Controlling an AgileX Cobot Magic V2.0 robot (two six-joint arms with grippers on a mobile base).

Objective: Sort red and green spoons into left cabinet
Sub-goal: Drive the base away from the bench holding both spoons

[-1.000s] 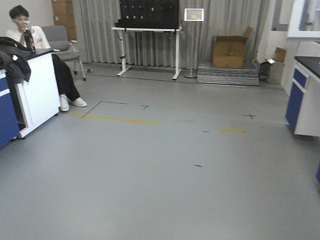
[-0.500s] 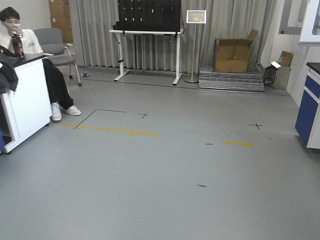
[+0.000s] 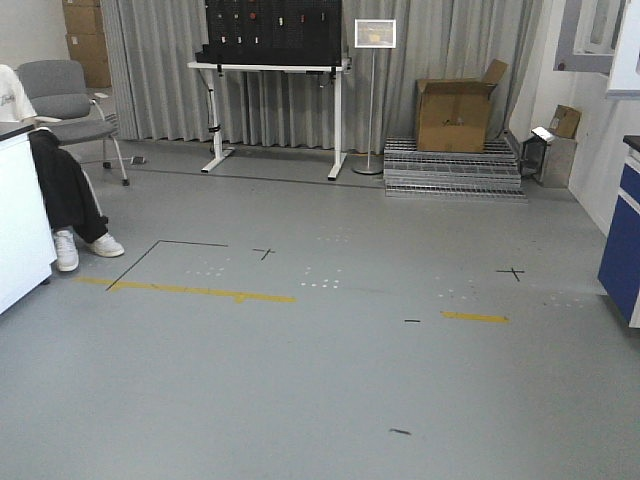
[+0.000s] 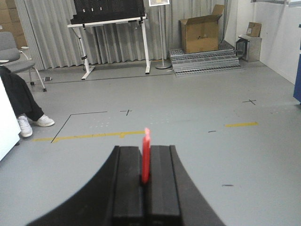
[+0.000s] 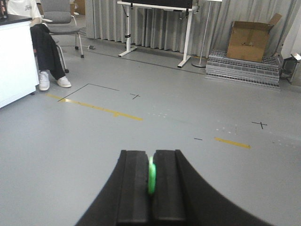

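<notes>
In the left wrist view my left gripper (image 4: 146,149) is shut on the red spoon (image 4: 146,157), whose end sticks up a little past the black fingertips (image 4: 128,162). In the right wrist view my right gripper (image 5: 151,155) is shut on the green spoon (image 5: 151,176), seen edge-on between the pads (image 5: 135,179). Both grippers are held above open grey floor. The left blue cabinet is out of view now. The front view shows neither gripper.
A seated person's legs (image 3: 65,200) and a white counter (image 3: 20,215) are at the left. A white desk with a black rack (image 3: 270,40), a sign stand (image 3: 374,90), a cardboard box (image 3: 455,105) on metal steps lie ahead. A blue cabinet (image 3: 622,235) is at right.
The front view has shifted: the floor marks have moved down and the white counter and seated person have slid out to the left.
</notes>
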